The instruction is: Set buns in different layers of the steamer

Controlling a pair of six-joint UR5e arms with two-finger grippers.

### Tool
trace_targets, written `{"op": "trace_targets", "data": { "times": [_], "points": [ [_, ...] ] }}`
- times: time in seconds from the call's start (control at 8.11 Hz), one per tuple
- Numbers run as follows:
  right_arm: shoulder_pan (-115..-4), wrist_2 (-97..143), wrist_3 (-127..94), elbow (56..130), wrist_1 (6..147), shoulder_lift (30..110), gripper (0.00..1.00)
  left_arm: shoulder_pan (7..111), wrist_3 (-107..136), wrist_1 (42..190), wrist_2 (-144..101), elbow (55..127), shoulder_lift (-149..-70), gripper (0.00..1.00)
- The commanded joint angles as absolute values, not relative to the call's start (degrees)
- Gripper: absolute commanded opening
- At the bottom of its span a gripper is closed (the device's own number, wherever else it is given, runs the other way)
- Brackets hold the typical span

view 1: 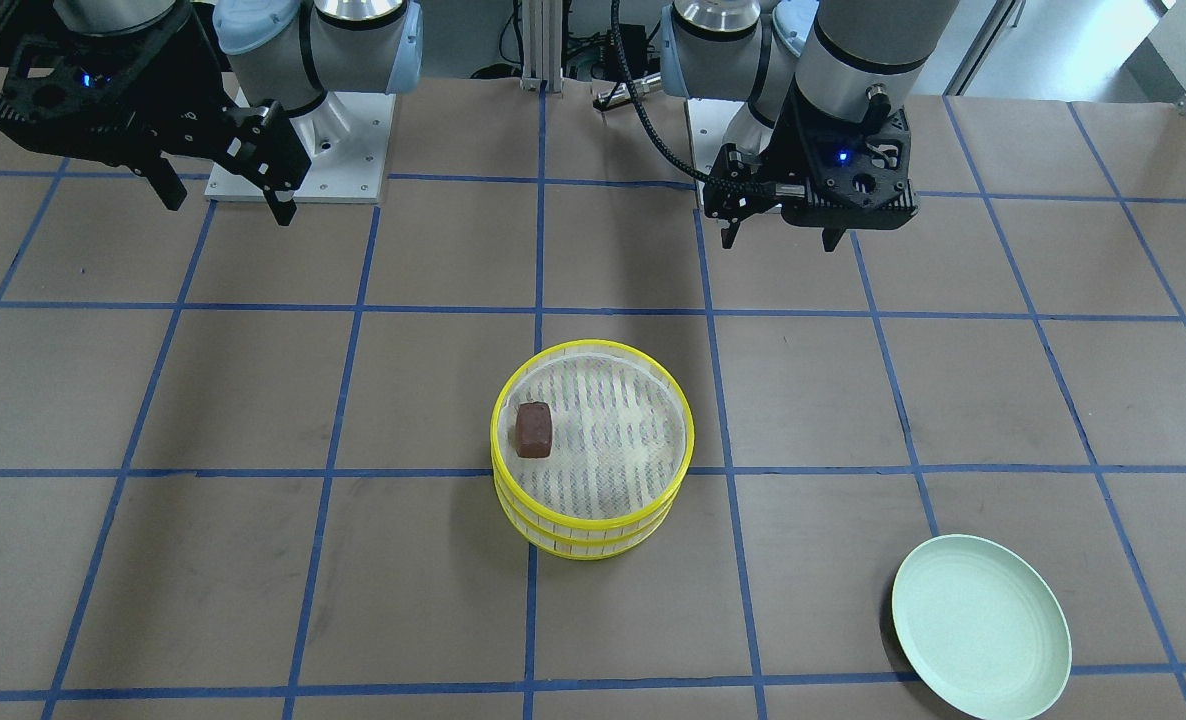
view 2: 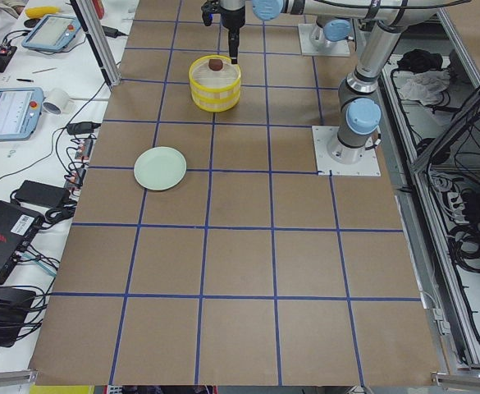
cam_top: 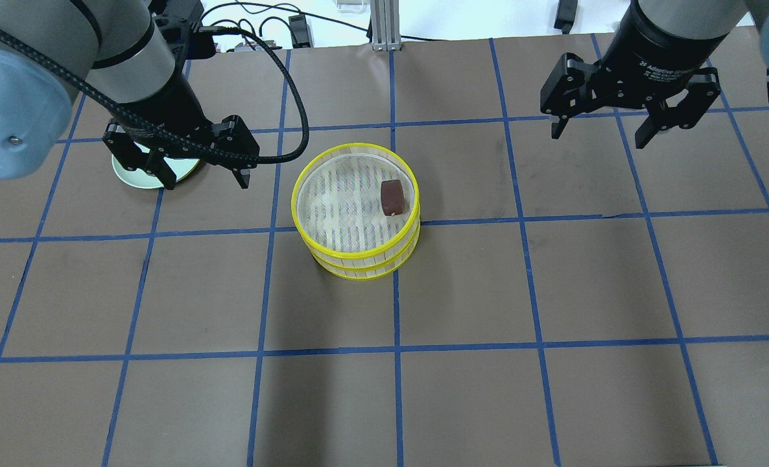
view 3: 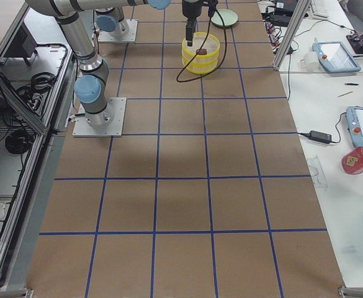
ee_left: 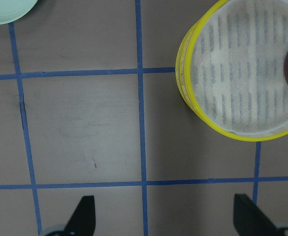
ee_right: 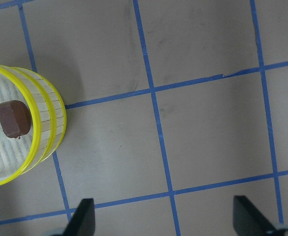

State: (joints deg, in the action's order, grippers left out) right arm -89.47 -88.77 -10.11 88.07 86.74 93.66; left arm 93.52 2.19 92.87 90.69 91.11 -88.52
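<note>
Stack position: two steamer trays sit nested in mid-table, the upper tray [cam_top: 345, 207] on the lower tray [cam_top: 358, 270], rims aligned.

Brown bun [cam_top: 392, 197] lies on the upper tray's mesh, close against the rim on the robot's right side. Its long axis runs roughly from the robot toward the operators' edge.

Left gripper [cam_top: 206, 178]: jaws spread wide, nothing between them. It hangs above the table just beside the stack on the robot's left, clear of the mint-green plate [view 1: 981, 625].

Right gripper [cam_top: 598, 136]: jaws equally wide, empty, well apart from the stack, out to the right and toward the far side.

Key relation: the left gripper is nearer the stack, but the bun sits on the half of the tray facing the right gripper. My reading is that a reach for this bun would suit the right arm, jaws closing across the short axis. No such reach looks called for.

Hidden:
- The cream bun shows in no view.
- The lower tray's floor is wholly covered by the upper tray, so I cannot tell whether the cream bun is inside. If it is, the task reads as finished.
- The left wrist view cuts the brown bun off at the frame edge.
- The side views are too small to add detail.
</note>
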Motion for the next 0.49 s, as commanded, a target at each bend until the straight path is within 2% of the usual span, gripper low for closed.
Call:
{"op": "trace_targets", "data": {
  "times": [0.0, 0.37],
  "points": [
    [-89.5, -88.9, -9.8, 88.1, 86.7, 93.6, 1.00, 93.6, 1.9, 93.6, 90.1, 91.0, -88.1, 1.00],
    [-89.5, -88.9, -9.0, 88.1, 86.8, 93.6, 1.00, 93.6, 1.9, 94.4, 90.2, 91.0, -87.6, 1.00]
  ]
}}
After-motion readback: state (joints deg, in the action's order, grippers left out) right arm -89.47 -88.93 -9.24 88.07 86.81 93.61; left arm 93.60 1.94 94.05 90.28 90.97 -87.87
